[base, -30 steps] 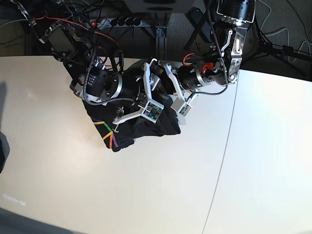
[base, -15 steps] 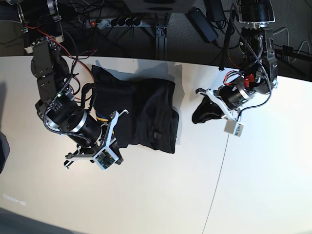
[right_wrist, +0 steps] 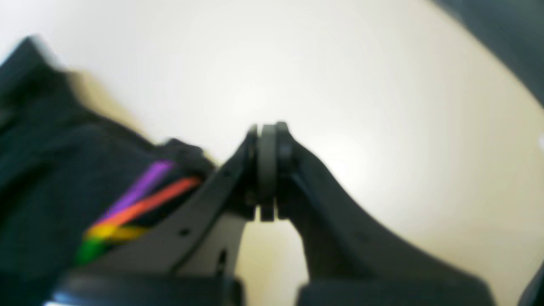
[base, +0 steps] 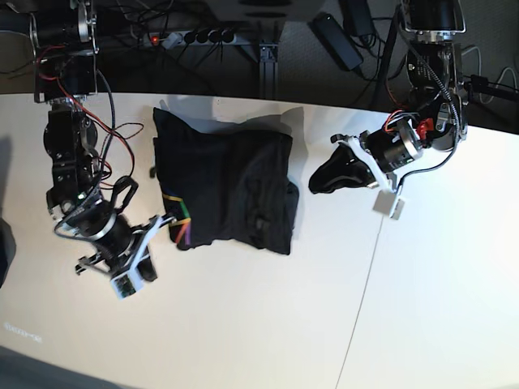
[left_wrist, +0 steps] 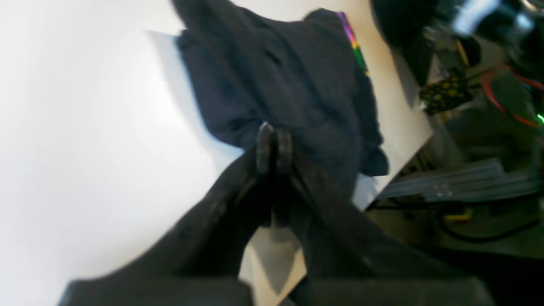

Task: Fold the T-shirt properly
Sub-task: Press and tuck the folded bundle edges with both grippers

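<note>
The black T-shirt (base: 235, 178) lies folded into a rough rectangle at the back middle of the table, its rainbow print (base: 180, 225) showing at the front left corner. My right gripper (base: 165, 219) is shut and empty, its tips just left of that print; in the right wrist view the closed gripper (right_wrist: 267, 131) hovers over bare table with the print (right_wrist: 140, 199) beside it. My left gripper (base: 318, 183) is shut and empty too, a short way right of the shirt. In the left wrist view its pressed fingertips (left_wrist: 274, 136) point toward the T-shirt (left_wrist: 289, 76).
A seam (base: 369, 267) runs down the table on the right. Behind the table's far edge are a power strip (base: 203, 36) and loose cables. A dark object (base: 4, 251) pokes in at the left edge.
Both grippers were over the bunched shirt a second ago. They have pulled apart to either side; the right gripper has closed and drawn back left. The shirt now lies flat.
</note>
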Controlling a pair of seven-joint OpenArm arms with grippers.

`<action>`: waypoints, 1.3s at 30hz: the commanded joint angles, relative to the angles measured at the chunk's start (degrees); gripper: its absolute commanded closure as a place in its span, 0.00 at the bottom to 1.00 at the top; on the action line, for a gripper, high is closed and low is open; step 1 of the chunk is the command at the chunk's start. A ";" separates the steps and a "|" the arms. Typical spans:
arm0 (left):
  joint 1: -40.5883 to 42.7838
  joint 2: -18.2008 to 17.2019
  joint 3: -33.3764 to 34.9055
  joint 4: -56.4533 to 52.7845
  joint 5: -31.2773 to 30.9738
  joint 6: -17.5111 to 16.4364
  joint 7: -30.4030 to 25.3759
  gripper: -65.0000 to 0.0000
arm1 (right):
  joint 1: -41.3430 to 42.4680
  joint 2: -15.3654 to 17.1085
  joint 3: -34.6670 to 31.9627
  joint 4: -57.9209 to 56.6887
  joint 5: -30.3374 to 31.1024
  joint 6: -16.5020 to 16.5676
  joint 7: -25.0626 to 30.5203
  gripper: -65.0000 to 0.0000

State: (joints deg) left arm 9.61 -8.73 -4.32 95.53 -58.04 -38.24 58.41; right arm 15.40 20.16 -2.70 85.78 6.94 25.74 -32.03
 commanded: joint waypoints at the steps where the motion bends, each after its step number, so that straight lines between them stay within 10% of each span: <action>1: -0.48 -0.15 1.01 1.22 -1.57 -1.76 0.09 1.00 | 2.82 0.61 0.44 -1.36 1.07 1.22 1.66 1.00; 21: 0.07 -0.35 7.63 9.81 -6.08 -1.76 7.08 1.00 | 11.21 -4.00 0.44 -18.25 8.26 1.49 1.70 1.00; 39: 5.64 -0.33 19.30 13.60 0.15 -1.76 2.36 1.00 | 10.73 -5.11 0.44 -18.82 7.87 1.51 1.16 1.00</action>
State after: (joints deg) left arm 15.42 -9.10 14.94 108.09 -56.47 -38.41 62.00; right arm 24.58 14.57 -2.63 66.11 14.13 25.78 -32.01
